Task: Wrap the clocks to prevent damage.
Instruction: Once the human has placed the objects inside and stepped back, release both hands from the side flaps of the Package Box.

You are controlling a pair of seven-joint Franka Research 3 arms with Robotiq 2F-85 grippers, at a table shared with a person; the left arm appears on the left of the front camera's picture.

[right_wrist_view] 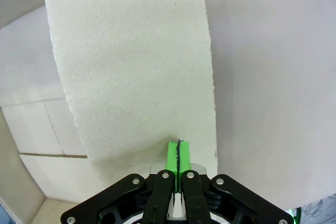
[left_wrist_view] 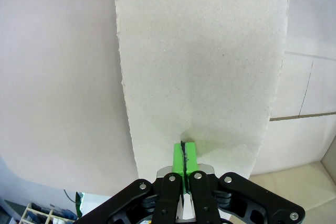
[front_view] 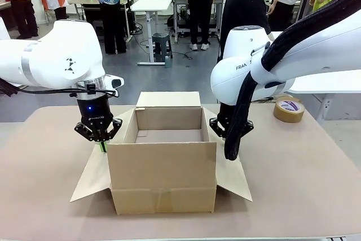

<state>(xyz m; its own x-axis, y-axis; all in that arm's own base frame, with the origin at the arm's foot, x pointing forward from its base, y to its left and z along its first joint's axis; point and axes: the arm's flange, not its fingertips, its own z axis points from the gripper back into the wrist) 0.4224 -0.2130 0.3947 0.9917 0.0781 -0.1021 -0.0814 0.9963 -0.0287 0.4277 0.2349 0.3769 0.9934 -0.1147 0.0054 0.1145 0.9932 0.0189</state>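
An open cardboard box (front_view: 163, 167) sits in the middle of the table (front_view: 45, 156), its bare brown floor in view and its flaps folded outward. A roll of brown tape (front_view: 289, 110) lies well to the right of the box, towards the far edge, and people stand beyond the box at other benches. A black sleeved cable (front_view: 240, 117) hangs in front of the right gripper (front_view: 224, 137), at the box's right wall, and hides most of it from the front. The left gripper (front_view: 102, 146) hangs just left of the box over the left flap (front_view: 93, 176). In the left wrist view its green pads (left_wrist_view: 183, 156) are pressed together with nothing between them, tips apparently touching the flap (left_wrist_view: 202, 66). The right gripper (right_wrist_view: 178, 153) is likewise closed and empty, tips at the right flap (right_wrist_view: 131, 61).
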